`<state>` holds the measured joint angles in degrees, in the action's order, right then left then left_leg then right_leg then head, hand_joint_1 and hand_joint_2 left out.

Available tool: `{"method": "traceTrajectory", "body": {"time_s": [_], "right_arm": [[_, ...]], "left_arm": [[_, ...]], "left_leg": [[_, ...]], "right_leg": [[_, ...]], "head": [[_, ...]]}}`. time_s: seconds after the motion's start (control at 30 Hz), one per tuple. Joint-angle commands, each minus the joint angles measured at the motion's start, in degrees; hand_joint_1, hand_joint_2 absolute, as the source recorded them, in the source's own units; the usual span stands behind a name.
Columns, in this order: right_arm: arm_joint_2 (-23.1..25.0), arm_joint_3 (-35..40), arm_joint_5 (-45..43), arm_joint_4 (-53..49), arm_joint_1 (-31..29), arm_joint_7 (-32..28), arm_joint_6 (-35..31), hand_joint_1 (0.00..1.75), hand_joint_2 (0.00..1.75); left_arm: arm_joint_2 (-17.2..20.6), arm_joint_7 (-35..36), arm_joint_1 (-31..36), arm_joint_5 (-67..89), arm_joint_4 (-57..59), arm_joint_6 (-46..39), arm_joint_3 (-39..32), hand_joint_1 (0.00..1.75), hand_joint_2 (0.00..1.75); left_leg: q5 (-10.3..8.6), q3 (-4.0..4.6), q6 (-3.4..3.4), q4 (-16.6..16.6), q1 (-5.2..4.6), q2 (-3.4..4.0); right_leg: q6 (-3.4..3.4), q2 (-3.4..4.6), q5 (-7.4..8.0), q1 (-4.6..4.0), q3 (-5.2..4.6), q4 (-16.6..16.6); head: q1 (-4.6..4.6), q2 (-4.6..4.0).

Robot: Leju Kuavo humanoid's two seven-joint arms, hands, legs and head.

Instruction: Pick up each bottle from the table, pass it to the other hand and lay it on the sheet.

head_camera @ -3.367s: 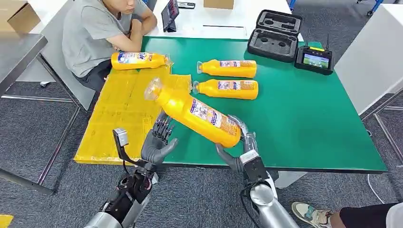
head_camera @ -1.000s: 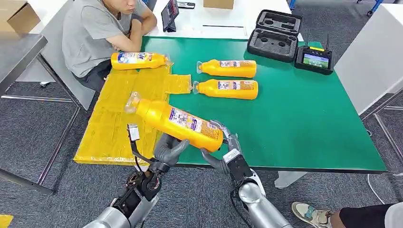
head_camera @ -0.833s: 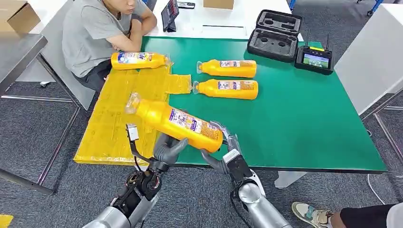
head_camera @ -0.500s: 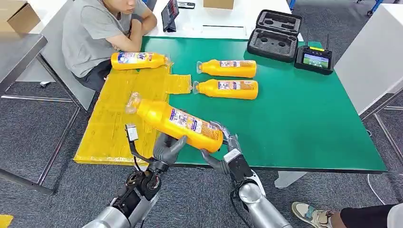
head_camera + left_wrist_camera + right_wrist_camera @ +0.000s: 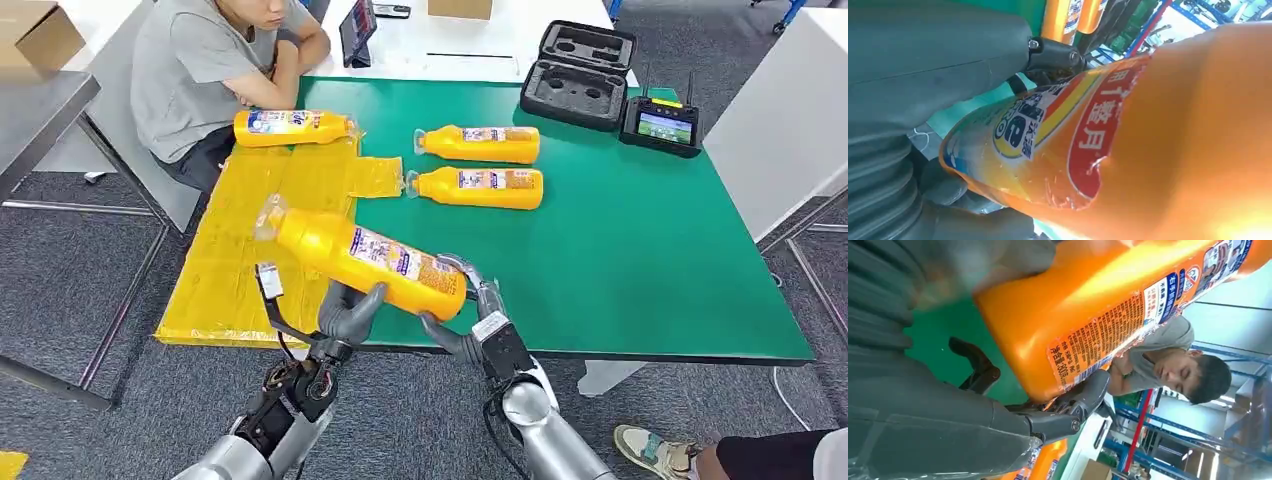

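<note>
Orange plastic bottle (image 5: 362, 257), glossy and labelled, held tilted above the counter's (image 5: 640, 250) near edge; left hand (image 5: 347, 310) and right hand (image 5: 462, 318) fingers both wrap it. Two bottles (image 5: 478, 165) lie beyond, beside the crinkled yellow sheet (image 5: 250, 240).

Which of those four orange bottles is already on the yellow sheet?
The far-left bottle, by the seated person. Two others lie on green table; the fourth is held up.

bright even indoor light, head view sharp; wrist views close, blurred, with glare on orange plastic.
</note>
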<state>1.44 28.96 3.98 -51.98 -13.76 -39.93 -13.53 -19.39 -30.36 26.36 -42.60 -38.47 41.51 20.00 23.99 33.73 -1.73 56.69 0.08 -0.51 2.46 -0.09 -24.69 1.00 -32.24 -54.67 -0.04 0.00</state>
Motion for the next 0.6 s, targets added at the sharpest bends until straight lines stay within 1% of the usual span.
{"method": "traceTrajectory", "body": {"time_s": [0.03, 0.2, 0.23, 0.27, 0.3, 0.33, 0.37, 0.6], "right_arm": [[0.14, 0.64, -0.12, 0.15, -1.99, -0.07, 0.16, 1.75, 1.75], [0.46, 0.56, -0.26, -0.26, -1.84, -0.07, 0.16, 1.73, 1.75], [0.55, 0.39, -0.43, -0.21, -1.84, -0.07, 0.26, 1.61, 1.75], [0.59, 0.03, -0.83, -0.09, -1.83, -0.07, 0.93, 1.43, 1.75], [0.59, 0.03, -0.83, -0.09, -1.83, -0.07, 0.93, 0.82, 1.75], [0.59, -0.43, -0.91, 0.30, -1.87, -0.07, 1.44, 0.09, 1.75], [0.77, -0.82, -0.63, 0.73, -1.91, -0.07, 1.39, 0.00, 1.75], [0.76, -1.28, -0.24, 1.02, -1.64, -0.07, 0.56, 0.00, 1.75]], "left_arm": [[1.99, 0.18, 2.11, 0.15, 2.10, 0.24, 1.21, 1.75, 1.75], [1.65, 0.39, 2.25, 0.17, 1.53, 0.44, 1.14, 1.75, 1.75], [1.66, 0.40, 2.24, 0.22, 1.44, 0.32, 1.12, 1.75, 1.75], [1.76, 0.30, 2.21, 0.33, 1.23, 0.19, 1.08, 1.75, 1.75], [1.76, 0.30, 2.21, 0.33, 1.23, 0.19, 1.08, 1.75, 1.75], [2.03, -0.08, 2.15, 0.64, 0.94, -0.09, 0.99, 1.75, 1.75], [2.16, -0.46, 2.07, 1.07, 0.66, -0.42, 0.97, 1.75, 1.75], [2.49, -1.21, 2.03, 2.17, -0.28, -1.52, 0.93, 1.75, 1.75]], "left_leg": [[0.14, -0.18, 0.11, 0.09, 0.05, 0.20], [0.13, -0.16, 0.11, 0.10, 0.04, 0.19], [0.17, -0.20, 0.13, 0.14, 0.06, 0.21], [0.08, -0.09, 0.08, 0.05, 0.03, 0.15], [0.13, -0.16, 0.11, 0.10, 0.05, 0.17], [0.06, -0.08, 0.07, 0.04, 0.03, 0.13], [0.11, -0.14, 0.09, 0.07, 0.03, 0.17], [0.06, -0.08, 0.07, 0.03, 0.03, 0.15]], "right_leg": [[-0.15, 0.16, -0.08, -0.07, 0.13, -0.09], [-0.14, 0.15, -0.08, -0.05, 0.10, -0.09], [-0.16, 0.16, -0.12, -0.07, 0.14, -0.13], [-0.11, 0.11, -0.04, -0.04, 0.05, -0.06], [-0.14, 0.13, -0.09, -0.06, 0.11, -0.10], [-0.09, 0.10, -0.03, -0.04, 0.05, -0.03], [-0.12, 0.13, -0.07, -0.04, 0.09, -0.08], [-0.10, 0.12, -0.02, -0.04, 0.04, -0.03]], "head": [[0.00, 0.00], [0.00, -0.02], [0.00, 0.00], [0.00, 0.00], [0.00, 0.00], [0.00, 0.00], [0.00, 0.00], [0.00, 0.00]]}}
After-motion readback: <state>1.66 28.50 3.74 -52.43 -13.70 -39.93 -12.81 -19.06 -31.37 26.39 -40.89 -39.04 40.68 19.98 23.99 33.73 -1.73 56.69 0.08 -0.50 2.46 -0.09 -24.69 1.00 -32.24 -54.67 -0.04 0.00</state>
